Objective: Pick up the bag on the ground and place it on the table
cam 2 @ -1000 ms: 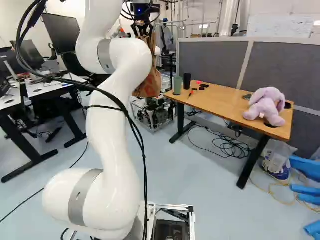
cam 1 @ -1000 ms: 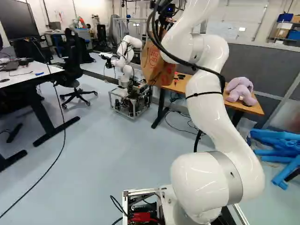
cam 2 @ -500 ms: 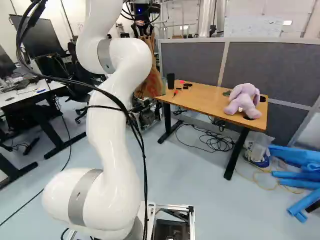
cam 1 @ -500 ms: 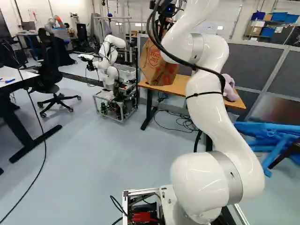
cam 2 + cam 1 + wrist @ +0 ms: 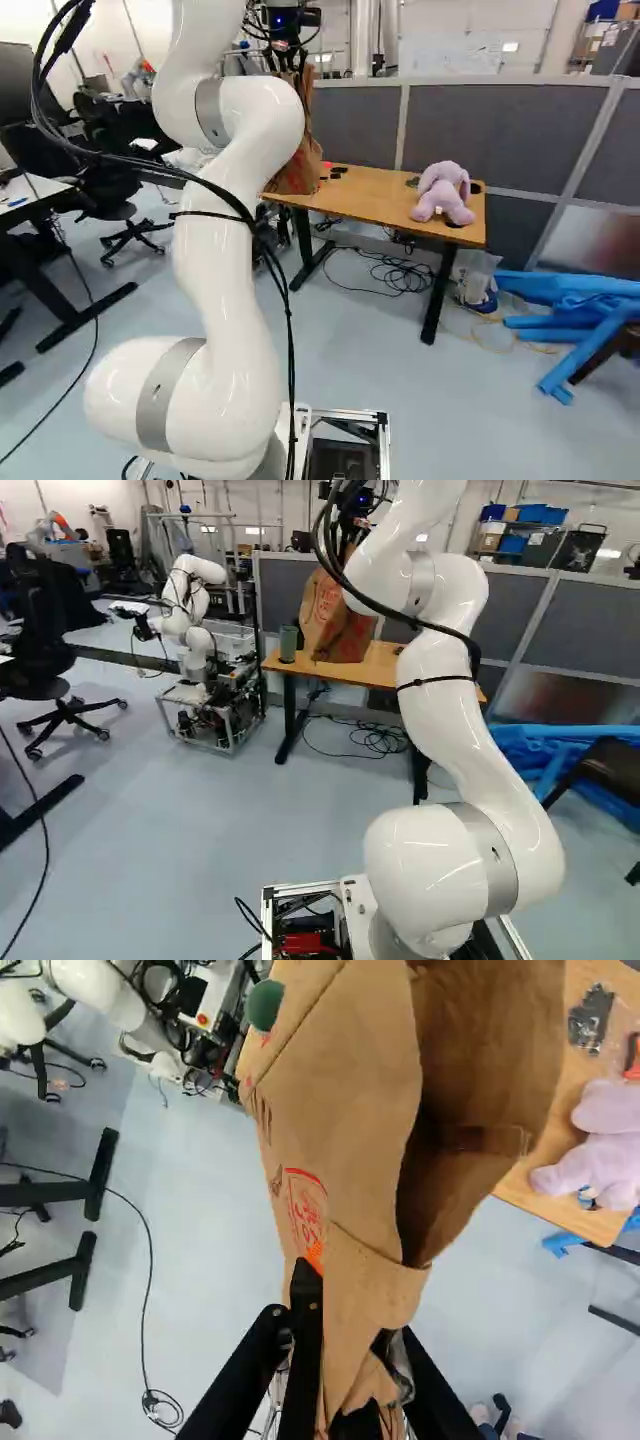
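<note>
The base [image 5: 384, 445] has turned, the hand [image 5: 287, 64] gripping an open-topped paper bag [image 5: 345, 1090], its inside too shadowed to tell.

Lilac plush toy [image 5: 441, 195], grey partition [image 5: 500, 135], black office chair [image 5: 38, 686], green cup [image 5: 288, 645].

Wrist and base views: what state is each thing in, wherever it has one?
Paper bag: hanging, mouth open
Tool: shut on the paper bag
Table: upright
Plush toy: resting on the table
Black cable: loosely coiled on the floor
Office chair: upright
</note>
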Available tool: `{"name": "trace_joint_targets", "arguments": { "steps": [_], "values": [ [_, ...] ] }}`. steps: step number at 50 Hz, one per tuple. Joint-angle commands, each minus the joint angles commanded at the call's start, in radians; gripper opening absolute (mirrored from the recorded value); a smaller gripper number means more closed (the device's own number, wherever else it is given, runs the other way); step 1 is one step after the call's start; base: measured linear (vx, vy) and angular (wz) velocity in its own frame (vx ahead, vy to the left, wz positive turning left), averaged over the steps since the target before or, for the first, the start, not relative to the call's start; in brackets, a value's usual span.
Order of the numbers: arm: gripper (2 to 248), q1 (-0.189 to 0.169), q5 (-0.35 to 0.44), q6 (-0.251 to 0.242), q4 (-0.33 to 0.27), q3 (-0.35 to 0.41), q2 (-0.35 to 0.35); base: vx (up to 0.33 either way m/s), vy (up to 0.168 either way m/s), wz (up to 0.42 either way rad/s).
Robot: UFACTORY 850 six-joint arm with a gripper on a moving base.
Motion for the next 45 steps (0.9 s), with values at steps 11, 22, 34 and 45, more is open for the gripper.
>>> {"name": "trace_joint_targets", "arguments": {
  "steps": [11, 22, 34, 45],
  "values": [
    [21, 0.000, 0.000, 0.000, 0.000, 0.000, 0.000, 0.128, -0.077, -0.400],
    [21, 0.000, 0.000, 0.000, 0.000, 0.000, 0.000, 0.148, -0.062, -0.313],
    [21, 0.000, 0.000, 0.000, 0.000, 0.000, 0.000, 0.147, -0.015, -0.095],
    [21, 0.000, 0.000, 0.000, 0.000, 0.000, 0.000, 0.126, -0.003, -0.018]
  ]
}}
